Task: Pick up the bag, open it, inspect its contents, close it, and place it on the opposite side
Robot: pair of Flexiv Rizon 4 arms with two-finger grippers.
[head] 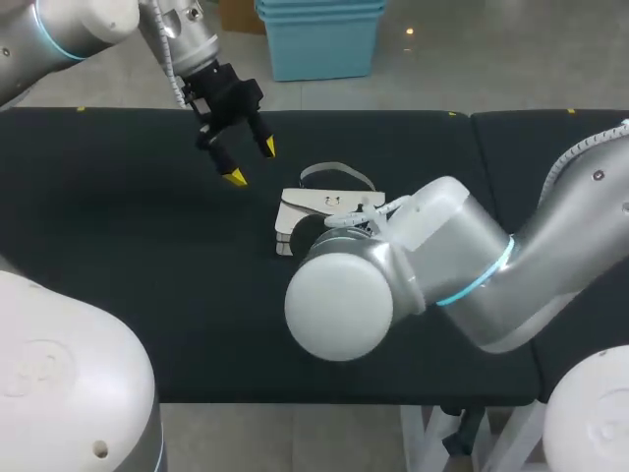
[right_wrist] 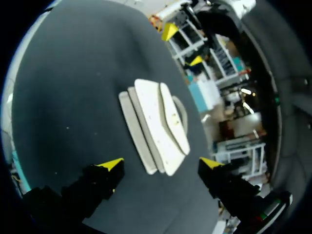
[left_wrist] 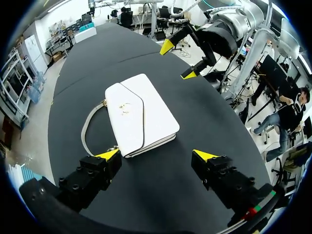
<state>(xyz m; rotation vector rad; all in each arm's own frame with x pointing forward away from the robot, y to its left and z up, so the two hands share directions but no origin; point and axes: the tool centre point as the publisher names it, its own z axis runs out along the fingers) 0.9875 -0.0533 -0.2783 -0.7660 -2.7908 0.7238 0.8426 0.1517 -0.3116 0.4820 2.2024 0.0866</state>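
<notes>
Black cloth covers the whole table (head: 118,246), and near its middle the white bag (left_wrist: 139,114) lies flat, with the flap closed and facing up. Its pale strap (left_wrist: 87,129) makes a loop on the cloth along one long side of the bag. From the head view we see only a part of the bag, because the big round joint of our right arm (head: 432,265) stands in front of it. The fingers of that arm are also hidden behind this joint there.

Our left gripper (head: 252,162) hangs above the table on the far left side of the bag, tilted down toward it. Its two yellow-tipped fingers stand wide apart and nothing is between them. In the left wrist view the bag lies ahead of these fingers, one of its corners near one fingertip.

Our right gripper (right_wrist: 161,163) is spread wide too and carries nothing. In the right wrist view the bag lies on the cloth ahead of its fingers, apart from both tips. In the left wrist view we find this gripper beyond the bag, above the table. So the two grippers face each other, and the bag is on the table between them.
</notes>
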